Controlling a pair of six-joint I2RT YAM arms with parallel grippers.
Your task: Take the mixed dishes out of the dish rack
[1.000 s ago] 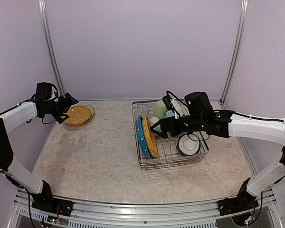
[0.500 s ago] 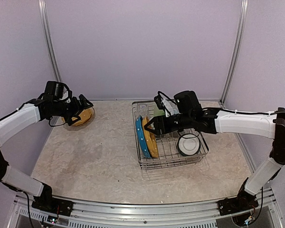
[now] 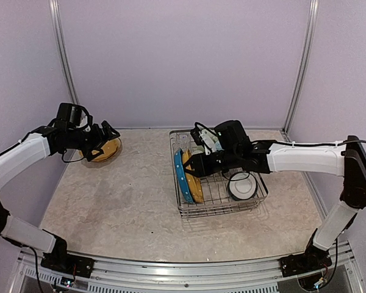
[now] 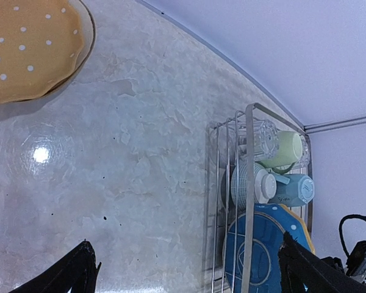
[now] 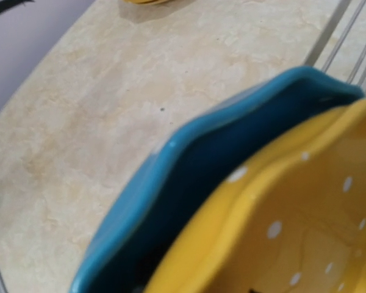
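Observation:
The silver wire dish rack (image 3: 220, 211) stands right of centre. On edge in its left end are a blue white-dotted plate (image 3: 181, 179) and a yellow dotted plate (image 3: 194, 187). My right gripper (image 3: 193, 163) is down at the top rims of these two. The lower right of the right wrist view is filled by the blue plate (image 5: 189, 183) and the yellow plate (image 5: 293, 232), and the gripper's fingers are hidden. A white bowl (image 3: 242, 186) lies at the rack's right. A clear glass (image 4: 259, 137), pale green mug (image 4: 287, 149) and light blue mug (image 4: 293, 189) sit at the back. My left gripper (image 3: 104, 143) hangs open and empty.
An orange-yellow dotted plate (image 4: 24, 49) lies on the table at the far left, just under my left gripper. The marble-patterned tabletop (image 3: 128, 201) stretches between that plate and the rack. Purple walls close in the back and both sides.
My right arm has moved left along the rack, down to the upright plates' rims. My left arm has swung right, over the plate on the table.

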